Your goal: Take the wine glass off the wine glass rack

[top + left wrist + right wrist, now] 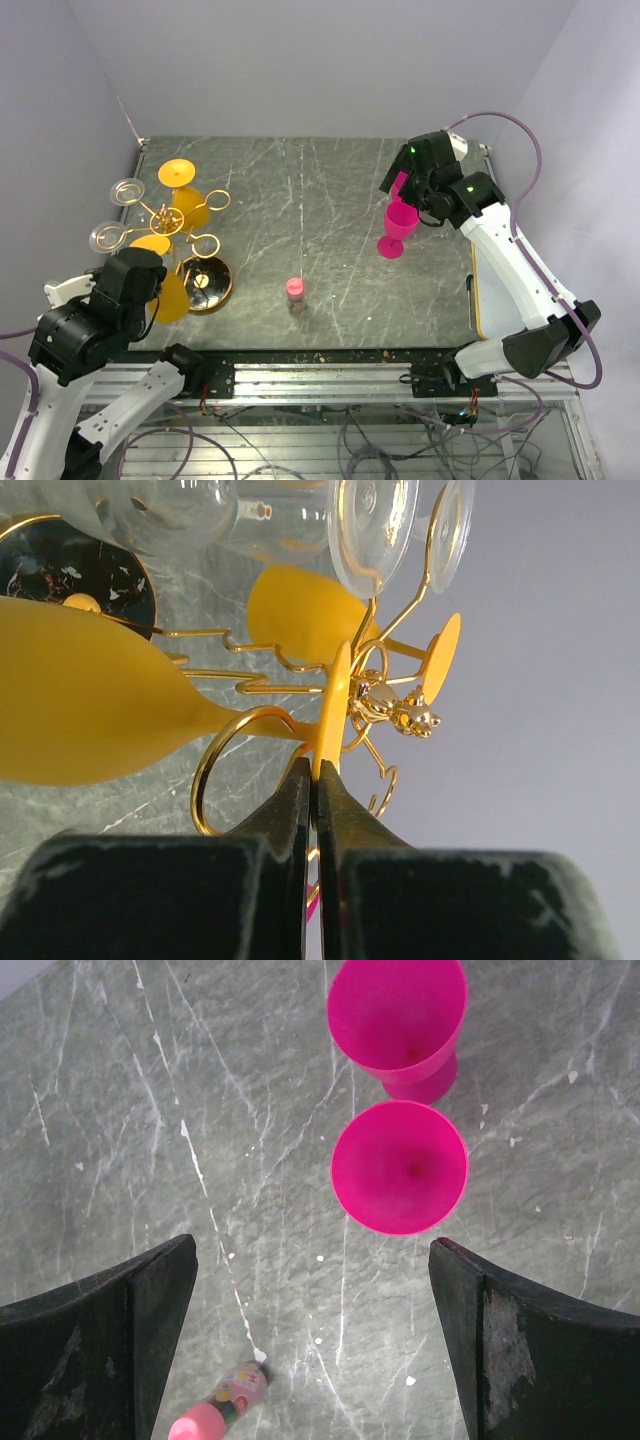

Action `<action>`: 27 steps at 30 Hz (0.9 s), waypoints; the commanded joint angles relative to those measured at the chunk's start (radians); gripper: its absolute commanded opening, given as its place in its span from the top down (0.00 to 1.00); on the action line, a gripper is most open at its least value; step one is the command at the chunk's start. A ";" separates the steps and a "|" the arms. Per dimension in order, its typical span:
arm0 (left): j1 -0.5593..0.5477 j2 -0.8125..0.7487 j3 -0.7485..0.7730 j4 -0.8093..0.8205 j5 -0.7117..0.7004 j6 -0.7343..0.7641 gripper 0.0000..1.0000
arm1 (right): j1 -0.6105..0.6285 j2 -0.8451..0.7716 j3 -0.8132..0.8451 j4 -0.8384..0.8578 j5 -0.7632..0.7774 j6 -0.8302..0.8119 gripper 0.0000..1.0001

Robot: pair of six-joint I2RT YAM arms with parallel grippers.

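Your L gripper is clamped shut on the thin edge of the yellow wine glass foot, w/ the jaws nearly touching. That glass isn't off yet: its stem sits in a ring arm of the gold rack, which is at the left side of the table. Your R gripper is spread wide and holds nothing, hanging above a pink glass on the right side.

No legible text, brand, number or sign appeared in any view. A small pink-capped bottle, near the middle of the scene, carried a colourful printed label, but its markings were too small and blurred to read.
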 commanded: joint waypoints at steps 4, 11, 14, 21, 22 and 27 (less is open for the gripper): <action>-0.005 0.023 0.016 -0.052 -0.115 -0.448 0.93 | 0.000 -0.002 0.003 -0.007 0.025 -0.001 0.00; -0.005 0.019 0.025 -0.052 -0.187 -0.469 0.93 | 0.000 0.007 0.012 -0.013 0.023 -0.001 0.00; -0.005 0.010 0.025 -0.053 -0.205 -0.468 0.93 | -0.002 0.008 0.011 -0.013 0.024 -0.003 0.00; -0.005 -0.059 0.030 -0.052 -0.160 -0.463 0.93 | -0.002 0.011 0.020 -0.017 0.025 -0.002 0.00; -0.005 -0.070 0.031 -0.052 -0.158 -0.458 0.93 | -0.002 0.011 0.022 -0.017 0.022 -0.001 0.00; -0.005 -0.135 0.020 -0.052 -0.147 -0.448 0.93 | -0.001 0.005 0.013 -0.011 -0.003 0.000 0.00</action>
